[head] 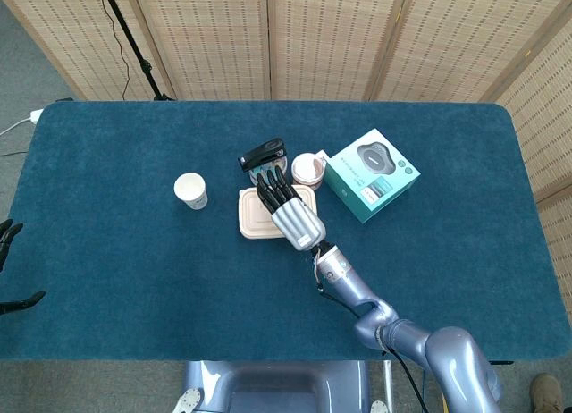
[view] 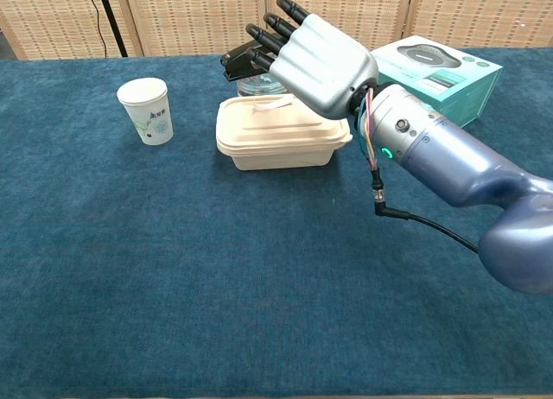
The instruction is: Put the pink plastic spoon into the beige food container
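The beige food container [view: 276, 144] [head: 253, 218] stands at the table's middle. A pale pink plastic spoon [view: 269, 105] lies on the container's top, just below my right hand's fingertips. My right hand [view: 320, 53] [head: 290, 214] hovers over the container's right half with its fingers stretched out and apart, holding nothing. In the head view the hand hides the spoon. My left hand [head: 11, 265] shows only as dark fingers at the far left edge, spread, with nothing in them.
A white paper cup [view: 145, 110] [head: 190, 190] stands left of the container. Behind it are a black stapler-like object [head: 262, 154] on a clear round tub [view: 252, 86], a small pinkish cup [head: 308, 169], and a teal box [view: 441, 66] [head: 371, 174].
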Robot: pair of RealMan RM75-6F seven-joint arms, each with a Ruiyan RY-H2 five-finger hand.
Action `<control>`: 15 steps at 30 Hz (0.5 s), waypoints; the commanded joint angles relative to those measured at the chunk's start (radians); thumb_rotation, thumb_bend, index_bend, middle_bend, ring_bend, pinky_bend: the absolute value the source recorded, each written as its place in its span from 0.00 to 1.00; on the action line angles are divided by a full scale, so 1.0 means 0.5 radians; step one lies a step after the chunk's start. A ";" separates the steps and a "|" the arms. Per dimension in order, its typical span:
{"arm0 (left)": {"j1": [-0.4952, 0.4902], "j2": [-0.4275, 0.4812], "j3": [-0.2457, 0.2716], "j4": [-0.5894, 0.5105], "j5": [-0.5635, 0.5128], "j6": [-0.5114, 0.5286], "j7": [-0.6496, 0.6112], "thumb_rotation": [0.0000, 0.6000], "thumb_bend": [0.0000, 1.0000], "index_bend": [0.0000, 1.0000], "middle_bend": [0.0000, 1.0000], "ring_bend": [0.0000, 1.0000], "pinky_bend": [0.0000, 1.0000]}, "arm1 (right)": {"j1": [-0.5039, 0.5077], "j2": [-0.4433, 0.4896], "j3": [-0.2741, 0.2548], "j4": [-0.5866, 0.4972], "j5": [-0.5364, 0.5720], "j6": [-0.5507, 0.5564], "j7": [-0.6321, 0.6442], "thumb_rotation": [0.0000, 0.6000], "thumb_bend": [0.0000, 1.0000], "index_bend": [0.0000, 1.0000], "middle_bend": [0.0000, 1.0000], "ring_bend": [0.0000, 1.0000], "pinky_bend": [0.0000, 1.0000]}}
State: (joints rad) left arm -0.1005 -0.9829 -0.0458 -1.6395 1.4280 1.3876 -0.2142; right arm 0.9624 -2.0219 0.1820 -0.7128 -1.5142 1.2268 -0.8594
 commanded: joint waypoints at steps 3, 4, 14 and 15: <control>0.000 -0.002 -0.001 0.013 0.021 0.013 -0.022 1.00 0.00 0.00 0.00 0.00 0.00 | -0.068 0.134 0.009 -0.178 -0.017 0.112 -0.012 1.00 0.58 0.08 0.00 0.00 0.00; -0.002 -0.004 0.000 0.021 0.034 0.019 -0.032 1.00 0.00 0.00 0.00 0.00 0.00 | -0.083 0.168 0.016 -0.232 -0.017 0.136 -0.006 1.00 0.58 0.08 0.00 0.00 0.00; -0.112 0.073 -0.004 0.049 0.275 0.017 -0.099 1.00 0.00 0.00 0.00 0.00 0.00 | -0.387 0.712 0.070 -1.035 0.080 0.349 0.174 1.00 0.32 0.08 0.00 0.00 0.00; -0.137 0.096 -0.010 0.029 0.287 -0.006 -0.076 1.00 0.00 0.00 0.00 0.00 0.00 | -0.431 0.783 0.055 -1.127 0.087 0.362 0.197 1.00 0.24 0.08 0.00 0.00 0.00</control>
State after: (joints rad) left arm -0.1446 -0.9561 -0.0439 -1.6126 1.5530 1.3997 -0.2742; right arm 0.8294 -1.7475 0.2082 -1.1337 -1.5001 1.3627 -0.8077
